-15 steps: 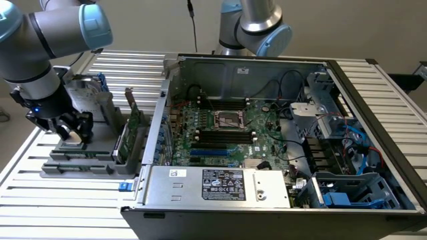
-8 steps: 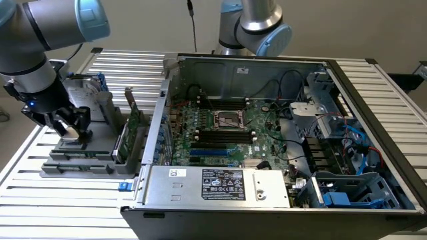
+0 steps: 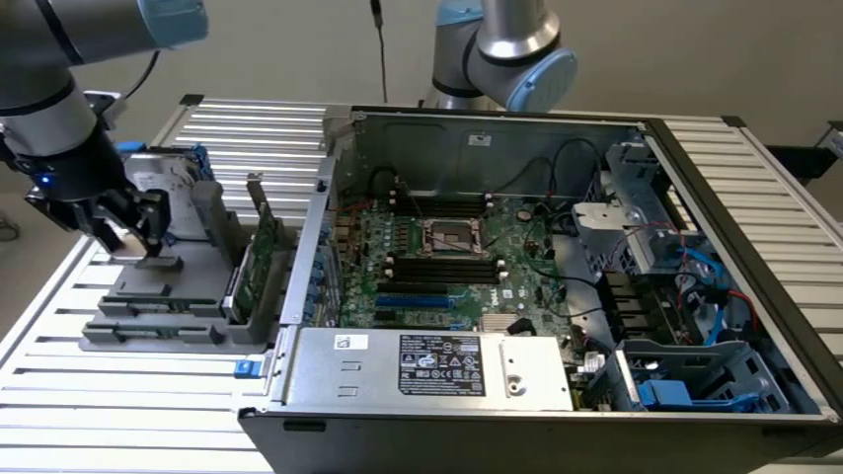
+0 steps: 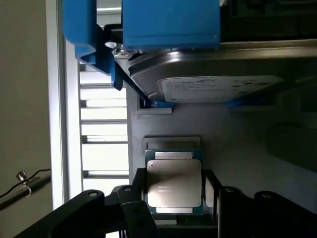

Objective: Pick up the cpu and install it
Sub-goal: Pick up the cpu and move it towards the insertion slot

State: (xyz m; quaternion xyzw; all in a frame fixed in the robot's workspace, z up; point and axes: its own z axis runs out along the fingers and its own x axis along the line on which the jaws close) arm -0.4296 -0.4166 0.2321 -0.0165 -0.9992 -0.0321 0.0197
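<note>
The cpu (image 4: 173, 181), a small flat square chip with a silvery top and a thin green edge, is held clear of the grey holder (image 4: 237, 148) in the wrist view. My gripper (image 4: 176, 198) has its black fingers (image 4: 136, 201) pressed against the chip's two sides, shut on it. In the exterior view my gripper (image 3: 132, 240) reaches down over the grey holder rack (image 3: 158, 296) at the exterior view's left, outside the computer case. The metal-framed motherboard socket (image 3: 455, 238) lies in the middle of the open case, well away from the gripper.
A labelled silver hard drive (image 4: 213, 87) in a blue bracket (image 4: 168, 22) sits just beyond the cpu. Upright green cards (image 3: 264, 252) stand in the rack. The case wall (image 3: 323, 197) separates rack and motherboard. A second arm (image 3: 507, 49) stands behind the case; a power supply (image 3: 435, 365) is in front.
</note>
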